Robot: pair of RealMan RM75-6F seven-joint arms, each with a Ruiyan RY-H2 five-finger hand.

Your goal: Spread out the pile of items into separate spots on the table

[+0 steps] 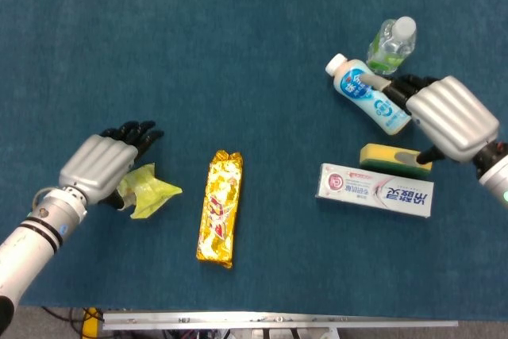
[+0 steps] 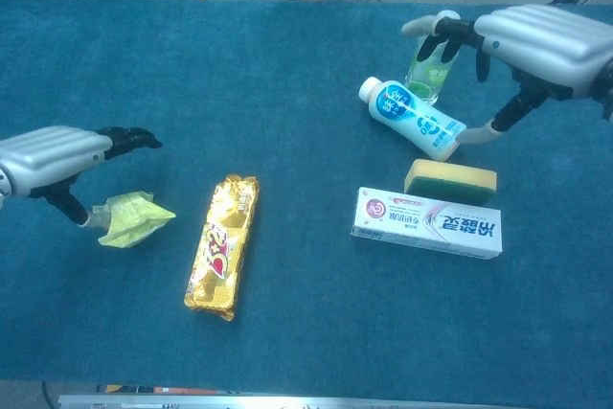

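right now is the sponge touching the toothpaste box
Cannot tell. In the head view the sponge and toothpaste box edges seem to meet; the chest view hints at a thin strip of table between them, but not plainly.
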